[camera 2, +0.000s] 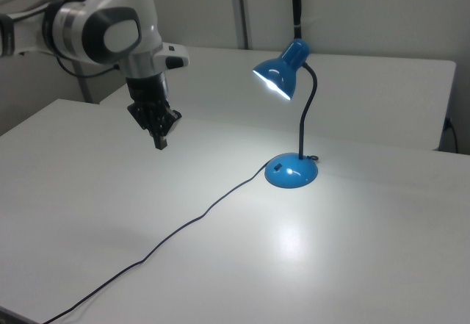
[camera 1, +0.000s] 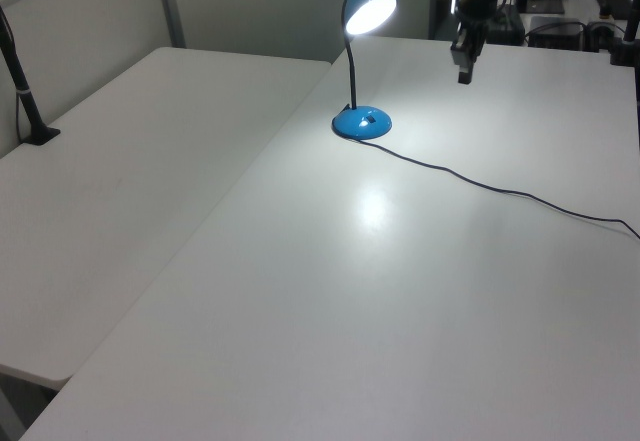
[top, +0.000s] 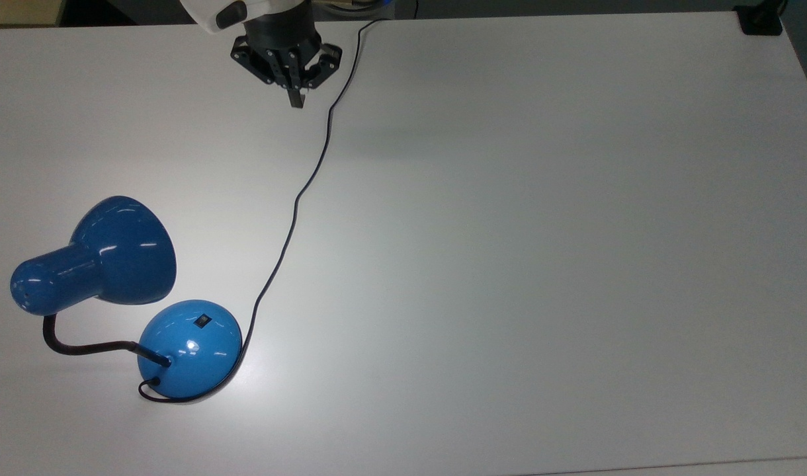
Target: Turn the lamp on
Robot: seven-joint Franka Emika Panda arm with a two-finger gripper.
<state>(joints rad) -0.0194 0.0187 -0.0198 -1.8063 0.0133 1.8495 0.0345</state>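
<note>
While the lamp (camera 2: 290, 118) glows on the white table (camera 2: 352, 265), I see its shade (camera 2: 280, 71) lit from inside and a bright patch thrown on the tabletop in front of the base (camera 2: 291, 171). In the top view the lamp stands at the top view's lower left, the small black switch (top: 204, 322) on top of the domed base, the cord (top: 297, 198) trailing away up the table. My gripper (camera 2: 159, 144) hangs above the table, well apart from the lamp, pointing down, its fingers pressed together with nothing between them.
</note>
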